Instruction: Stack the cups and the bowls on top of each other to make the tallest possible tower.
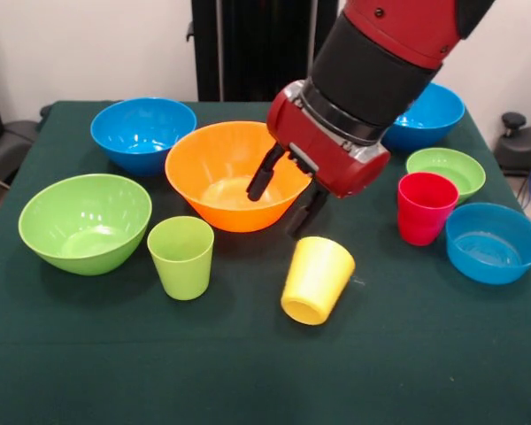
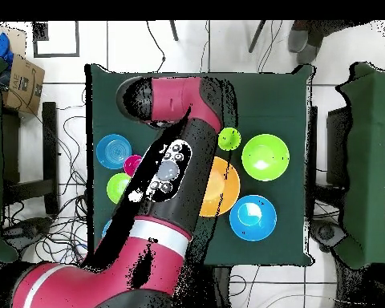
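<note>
My gripper [image 1: 285, 195] is open and empty, with its fingers [image 1: 261, 177] spread over the front right rim of the large orange bowl [image 1: 230, 173]. A bright yellow cup [image 1: 317, 279] lies on its side just in front of the gripper, apart from it. A lime green cup [image 1: 180, 257] stands upright in front of the orange bowl. A red cup [image 1: 425, 206] stands at the right. No bowl or cup rests on another. The paler yellow cup is out of view. In the overhead view the arm hides the gripper; the orange bowl [image 2: 225, 188] shows beside it.
A large lime green bowl [image 1: 84, 221] sits at the left and a blue bowl [image 1: 143, 131] at the back left. A second blue bowl [image 1: 432, 115] is half hidden behind the arm. A small green bowl [image 1: 445, 171] and a shallow blue bowl [image 1: 494, 241] sit at the right.
</note>
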Motion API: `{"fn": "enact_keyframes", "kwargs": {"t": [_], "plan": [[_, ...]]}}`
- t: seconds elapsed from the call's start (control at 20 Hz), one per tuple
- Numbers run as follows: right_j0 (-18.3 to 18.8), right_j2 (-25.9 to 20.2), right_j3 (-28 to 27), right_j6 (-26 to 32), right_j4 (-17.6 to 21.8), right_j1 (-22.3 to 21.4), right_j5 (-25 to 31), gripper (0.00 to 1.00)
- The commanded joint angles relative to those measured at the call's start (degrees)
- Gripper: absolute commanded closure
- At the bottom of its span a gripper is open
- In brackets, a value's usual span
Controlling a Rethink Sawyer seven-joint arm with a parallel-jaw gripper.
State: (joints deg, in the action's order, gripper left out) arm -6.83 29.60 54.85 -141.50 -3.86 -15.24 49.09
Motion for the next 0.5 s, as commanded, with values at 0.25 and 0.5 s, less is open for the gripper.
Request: {"fn": "enact_keyframes", "kwargs": {"t": [0.25,0.5], "plan": [[-4.2,-0.5,10.4,-18.8,-1.7,1.7,-7.4,0.0],[-5.9,1.0,11.3,-22.5,-4.5,2.9,-7.2,0.0]]}}
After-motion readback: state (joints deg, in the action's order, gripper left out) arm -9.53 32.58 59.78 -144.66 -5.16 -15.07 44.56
